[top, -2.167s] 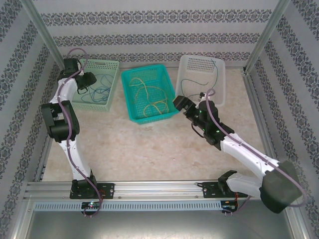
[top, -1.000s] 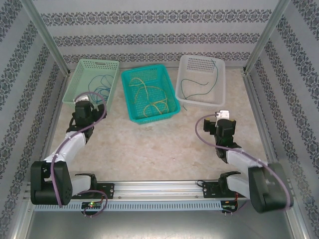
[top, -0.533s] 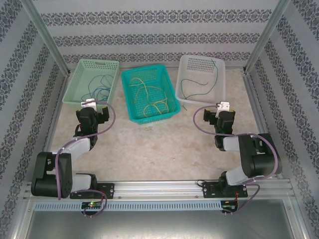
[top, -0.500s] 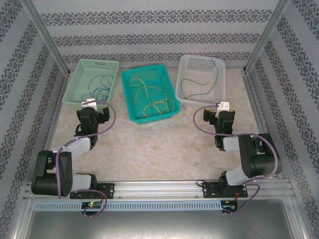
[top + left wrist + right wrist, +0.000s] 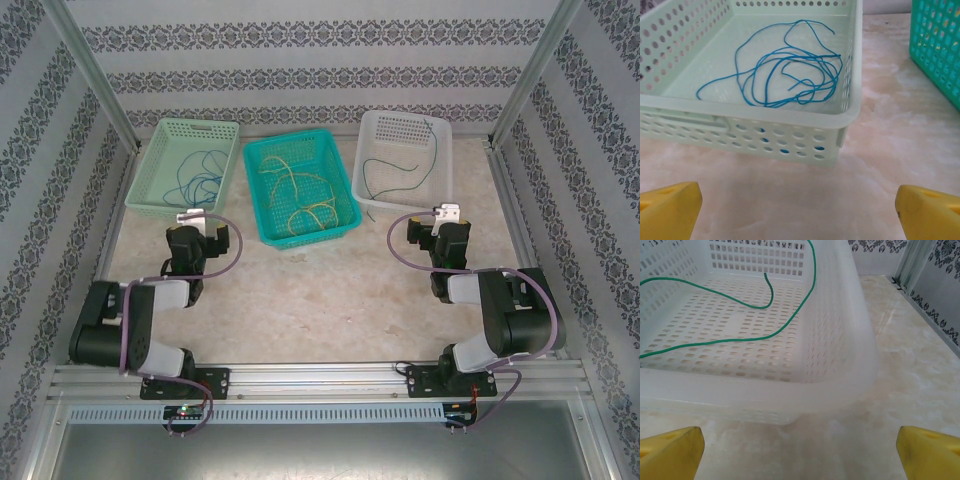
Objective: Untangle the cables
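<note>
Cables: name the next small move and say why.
Likely none, just park: the blue cable lies in the pale green basket, the green cable in the white basket, the yellow cables in the teal basket, and the left hand and right hand are open, empty, short of the baskets.

**A:** What lies ahead?

**B:** A white perforated basket (image 5: 840, 390) on a pale marbled table (image 5: 912, 370), close to the camera.

**A:** Anything inside?

**B:** One thin green cable (image 5: 740, 337), curving loosely across the basket floor and climbing the far wall.

**A:** And the right gripper (image 5: 800, 452)?

**B:** Its yellow fingertips (image 5: 670, 447) sit in the bottom corners, spread wide, just short of the basket.
</note>
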`<action>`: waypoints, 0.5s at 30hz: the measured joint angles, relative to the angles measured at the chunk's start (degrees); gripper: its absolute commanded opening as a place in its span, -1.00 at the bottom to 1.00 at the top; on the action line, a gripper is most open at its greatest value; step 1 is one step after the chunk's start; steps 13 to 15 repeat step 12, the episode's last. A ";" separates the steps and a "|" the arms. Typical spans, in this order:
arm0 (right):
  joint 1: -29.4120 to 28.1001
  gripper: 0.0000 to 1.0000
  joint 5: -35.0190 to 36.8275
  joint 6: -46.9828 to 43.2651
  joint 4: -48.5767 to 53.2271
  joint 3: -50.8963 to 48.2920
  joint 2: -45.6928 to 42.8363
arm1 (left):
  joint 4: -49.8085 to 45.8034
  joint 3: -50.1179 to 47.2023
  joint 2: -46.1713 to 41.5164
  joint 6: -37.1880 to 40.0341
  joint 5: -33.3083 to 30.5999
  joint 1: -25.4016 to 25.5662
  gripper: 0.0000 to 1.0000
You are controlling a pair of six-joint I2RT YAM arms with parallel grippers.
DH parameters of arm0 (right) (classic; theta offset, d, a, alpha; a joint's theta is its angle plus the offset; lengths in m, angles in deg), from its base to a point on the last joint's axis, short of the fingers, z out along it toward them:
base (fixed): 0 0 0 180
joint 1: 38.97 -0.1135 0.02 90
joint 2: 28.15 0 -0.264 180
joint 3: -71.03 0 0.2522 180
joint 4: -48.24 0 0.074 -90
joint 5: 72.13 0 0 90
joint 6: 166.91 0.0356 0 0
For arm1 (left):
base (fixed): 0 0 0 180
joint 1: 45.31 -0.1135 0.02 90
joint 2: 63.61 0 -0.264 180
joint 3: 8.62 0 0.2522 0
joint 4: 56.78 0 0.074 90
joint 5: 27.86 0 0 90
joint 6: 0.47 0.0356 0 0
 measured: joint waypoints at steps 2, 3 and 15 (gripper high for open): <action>0.00 0.96 -0.02 0.00 0.00 0.00 0.00 | 1.01 0.17 3.56 0.33 0.24 0.02 0.99; 0.00 0.96 -0.02 0.00 0.02 0.02 0.00 | 0.83 0.11 4.24 0.35 0.33 0.02 0.99; 0.00 0.96 -0.02 0.00 0.00 0.11 0.00 | 1.99 0.55 4.31 0.37 0.46 -0.02 0.99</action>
